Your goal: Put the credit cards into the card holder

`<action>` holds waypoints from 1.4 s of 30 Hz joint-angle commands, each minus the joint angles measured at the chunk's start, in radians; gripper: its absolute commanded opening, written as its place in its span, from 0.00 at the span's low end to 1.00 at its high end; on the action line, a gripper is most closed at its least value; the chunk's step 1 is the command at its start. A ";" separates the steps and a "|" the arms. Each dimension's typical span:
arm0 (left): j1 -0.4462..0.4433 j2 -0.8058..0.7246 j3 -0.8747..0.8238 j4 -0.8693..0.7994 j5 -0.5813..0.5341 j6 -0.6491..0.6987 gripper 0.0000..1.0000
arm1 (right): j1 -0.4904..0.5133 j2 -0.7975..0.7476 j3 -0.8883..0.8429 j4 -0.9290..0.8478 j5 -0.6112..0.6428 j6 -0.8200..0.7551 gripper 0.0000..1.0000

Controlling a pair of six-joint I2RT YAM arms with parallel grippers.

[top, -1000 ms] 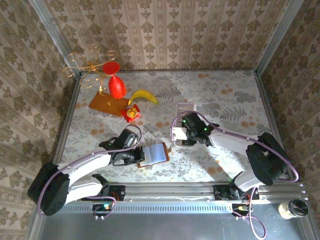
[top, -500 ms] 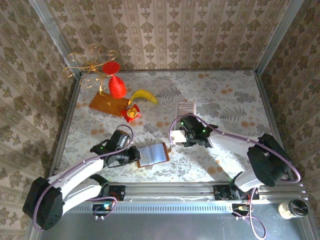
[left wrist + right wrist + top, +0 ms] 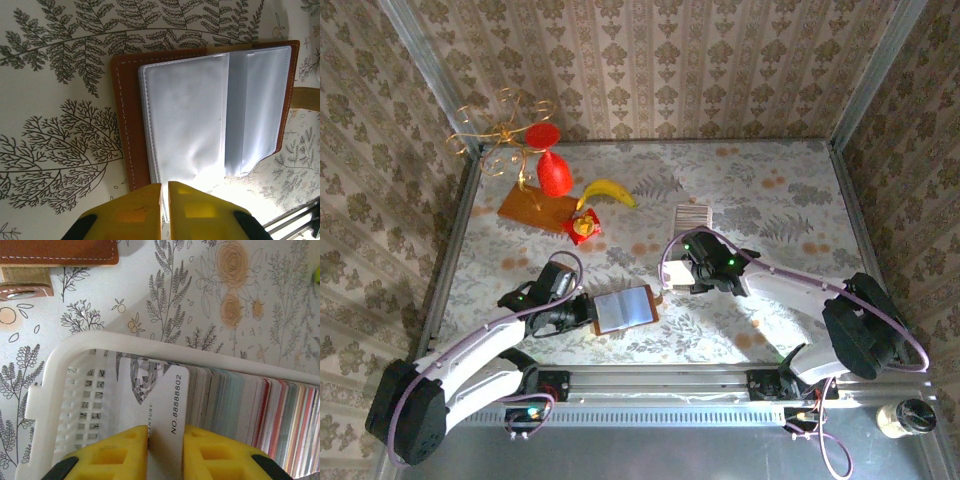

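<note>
Left gripper (image 3: 165, 186): fingers nearly together, just over the edge of the pale inner sleeve of the open card holder (image 3: 125, 125), table near-centre. Right gripper (image 3: 165, 432): clamped on one of the credit cards (image 3: 240, 405). Print "CENTURY NO.88888802" is legible in the right wrist view, unreadable from above. The remaining cards stand in a white tray (image 3: 55, 385).

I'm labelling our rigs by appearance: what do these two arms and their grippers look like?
The left arm and right arm have white links and bulky black joints; a pale purple cable loops along each. The left gripper and right gripper have blocky yellow fingers with black parts behind them.
</note>
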 commanded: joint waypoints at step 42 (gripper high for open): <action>0.011 0.014 0.022 -0.003 -0.016 -0.013 0.66 | 0.188 -0.057 0.013 0.238 -0.279 1.999 0.00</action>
